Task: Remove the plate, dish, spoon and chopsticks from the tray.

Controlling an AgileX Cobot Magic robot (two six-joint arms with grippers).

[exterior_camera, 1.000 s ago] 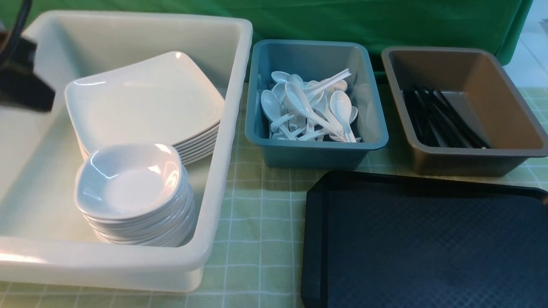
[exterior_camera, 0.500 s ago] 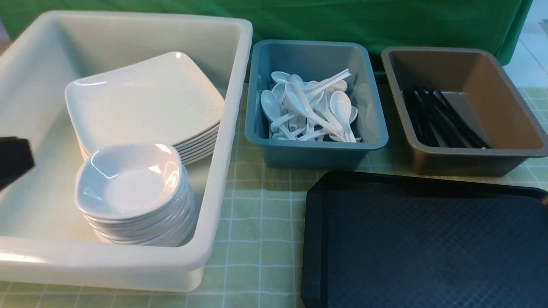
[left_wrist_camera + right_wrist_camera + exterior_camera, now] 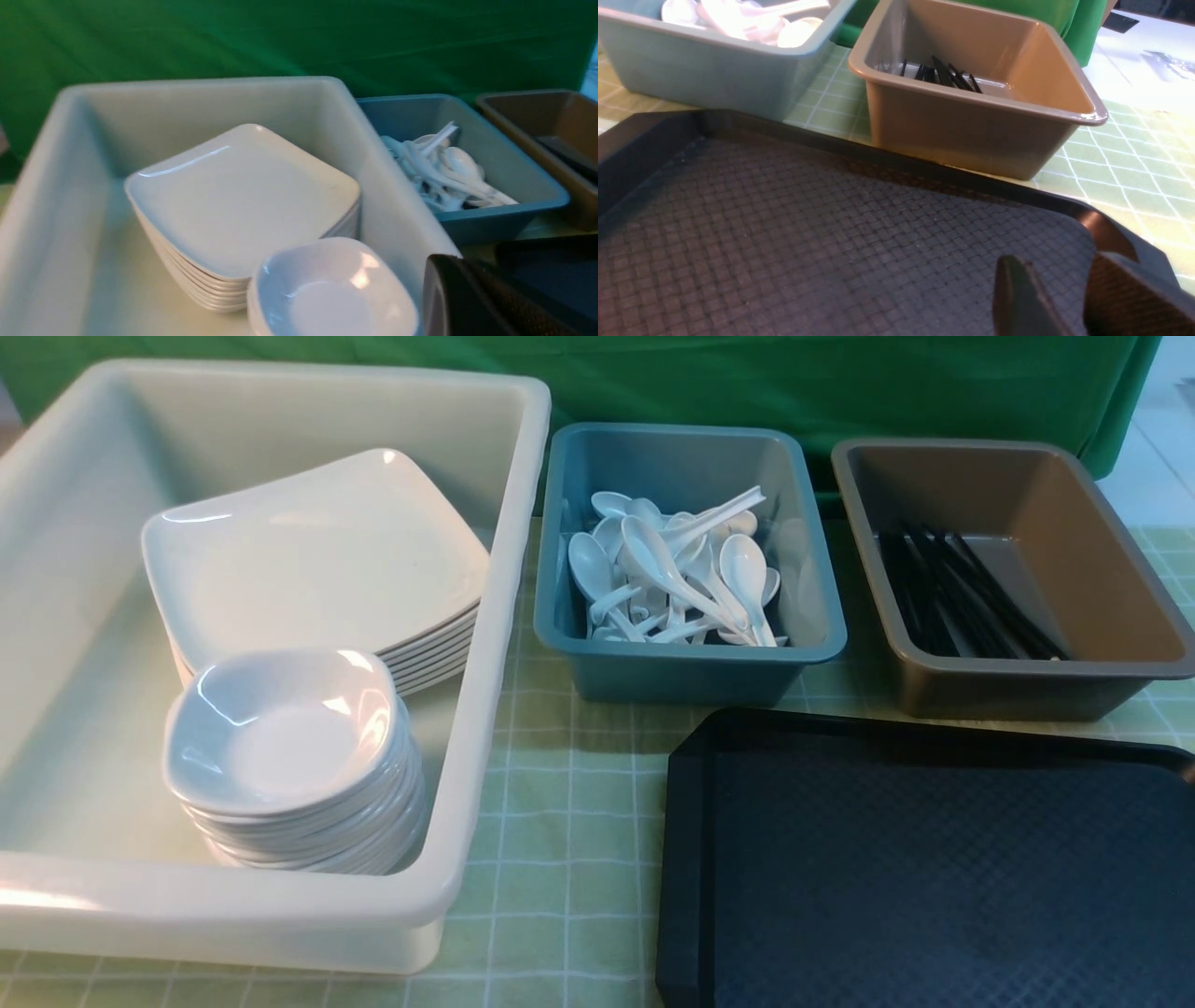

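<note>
Inspecting tray: black textured surface bare in front and right wrist views, nothing left on it that shows. Task items appear sorted: plate tops the stack in the white tub, w/ small bowls stacked in front of it; spoons piled in the teal bin; chopsticks lying in the brown bin. Judgement: clearing looks complete or v. near it.

Risks from here:
- Right arm sits low over tray's near corner. Any sweep toward the bins could catch the raised rim and drag the tray into the brown bin, which stands just beside its far edge.
- Left arm is well above the tub wall; a careless descent may clip the rim and jolt the bowl stack, which leans slightly.
- Spoon pile is loose, one handle sticking up; a knock on the teal bin could tip it out.

Claws:
- Right gripper: jaws parted w/ a visible gap, nothing between them, hovering over tray surface, contact not evident.
- Left gripper: only one dark finger shows at frame edge beside the tub; reads as clenched, empty as far as visible.
</note>
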